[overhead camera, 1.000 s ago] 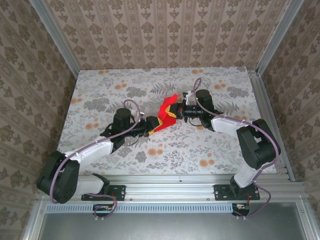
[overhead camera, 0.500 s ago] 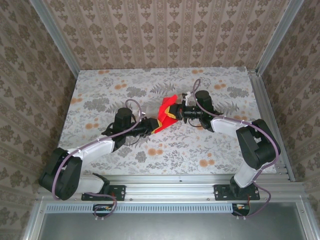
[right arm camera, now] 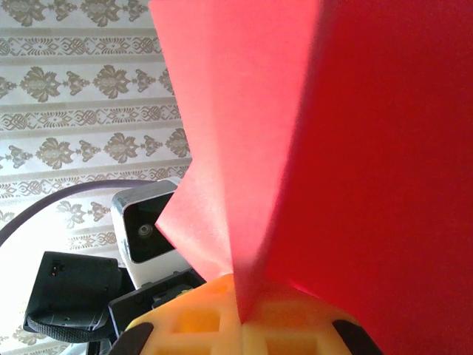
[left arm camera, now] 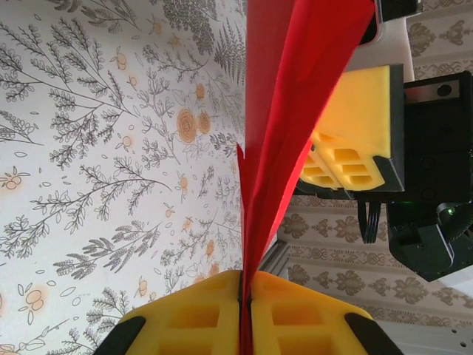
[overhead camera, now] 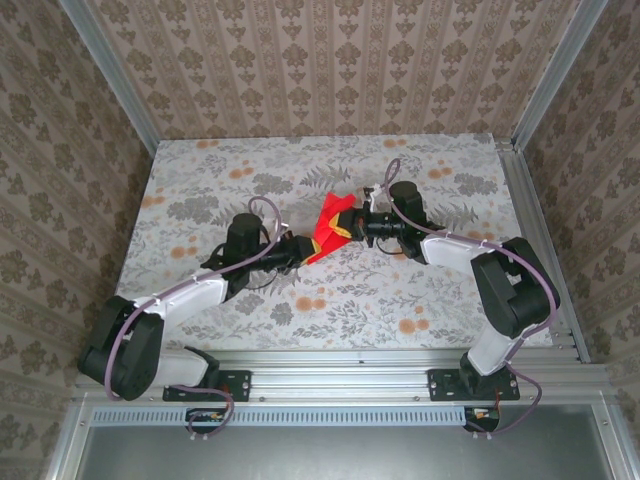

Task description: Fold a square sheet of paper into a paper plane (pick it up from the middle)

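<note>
A thin, bright red square sheet of paper point(overhead camera: 334, 222), creased into an uneven, folded shape, was held up between the two arms over the middle of the flower-patterned table point(overhead camera: 200, 175), slightly towards its far side. In the top view the left gripper point(overhead camera: 304, 253) reached in from the near left and met the sheet at its near, lower corner, while the right gripper point(overhead camera: 353, 229) came in from the right and met the sheet at its right edge, so the red paper spanned the short gap between them and rose towards the far side. In the left wrist view the left gripper point(left arm camera: 244, 285) had its yellow blocky fingers point(left arm camera: 188, 314) pressed together with only a thin red edge of the sheet point(left arm camera: 273, 148) running between them, a firm pinch. From there the paper widened out of that pinch in a long fold towards the yellow pads point(left arm camera: 362, 111) of the other arm, which lay just behind and against it. In the right wrist view the right gripper point(right arm camera: 240, 292) was likewise clamped on the sheet point(right arm camera: 332, 148), its yellow fingers point(right arm camera: 192, 322) closed on a pointed crease from which the red paper fanned out broadly in front of the lens. Whether any edge of the sheet touched the table could not be told. Patterned wallpaper walls point(overhead camera: 330, 60) enclosed the table on three sides.
</note>
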Controlling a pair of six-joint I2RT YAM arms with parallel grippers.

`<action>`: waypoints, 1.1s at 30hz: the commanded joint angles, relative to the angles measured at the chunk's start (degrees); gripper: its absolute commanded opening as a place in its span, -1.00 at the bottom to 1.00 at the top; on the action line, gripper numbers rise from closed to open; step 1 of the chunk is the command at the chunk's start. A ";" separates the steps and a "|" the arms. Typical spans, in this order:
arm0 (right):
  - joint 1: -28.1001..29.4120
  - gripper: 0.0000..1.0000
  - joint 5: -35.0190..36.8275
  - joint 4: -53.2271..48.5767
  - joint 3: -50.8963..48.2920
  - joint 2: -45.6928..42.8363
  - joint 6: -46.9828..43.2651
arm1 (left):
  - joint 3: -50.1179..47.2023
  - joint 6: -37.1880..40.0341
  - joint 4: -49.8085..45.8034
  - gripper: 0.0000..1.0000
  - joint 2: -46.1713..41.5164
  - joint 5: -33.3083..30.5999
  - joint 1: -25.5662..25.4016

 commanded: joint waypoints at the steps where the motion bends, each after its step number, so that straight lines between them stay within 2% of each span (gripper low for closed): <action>1: 0.01 -0.86 -1.18 1.55 -0.75 1.15 -0.36 | 0.86 2.26 -1.37 -0.81 -1.76 0.91 0.83; 4: -0.40 -0.75 -1.00 0.83 -1.05 1.00 -0.96 | 0.85 3.14 -2.92 -0.83 -2.42 0.69 1.41; 7: -1.08 -0.46 -0.65 -1.20 -1.39 0.37 -2.52 | 1.55 5.56 -6.83 -0.85 -3.06 0.31 1.97; 11: -2.14 -0.23 0.04 -6.54 -1.34 -1.35 -6.48 | 4.91 13.99 -19.94 -0.85 -5.19 -3.42 2.58; 14: -3.28 -0.17 0.69 -11.38 -1.18 -2.68 -10.22 | 9.50 23.62 -33.05 -0.84 -6.79 -10.52 2.61; 17: -4.37 -0.12 2.66 -18.91 -0.30 -4.35 -15.85 | 14.48 33.11 -46.11 -0.85 -7.30 -20.53 2.28; 20: -5.10 -0.08 5.29 -26.74 1.04 -5.81 -22.34 | 19.41 39.99 -57.25 -0.85 -6.97 -34.18 0.04; 25: -6.87 -0.04 8.01 -34.18 2.47 -7.41 -28.50 | 28.59 45.35 -71.61 -0.90 -3.21 -63.42 -8.70; 27: -7.63 -0.02 8.39 -35.55 2.66 -7.90 -29.58 | 31.59 45.57 -75.07 -0.91 -0.59 -72.57 -12.82; 30: -8.76 0.00 8.46 -37.14 2.99 -8.46 -30.93 | 35.20 44.72 -79.07 -0.91 4.96 -81.66 -18.00; 33: -10.09 0.01 7.77 -37.85 2.97 -9.14 -31.62 | 37.62 43.36 -81.34 -0.90 11.53 -85.43 -22.18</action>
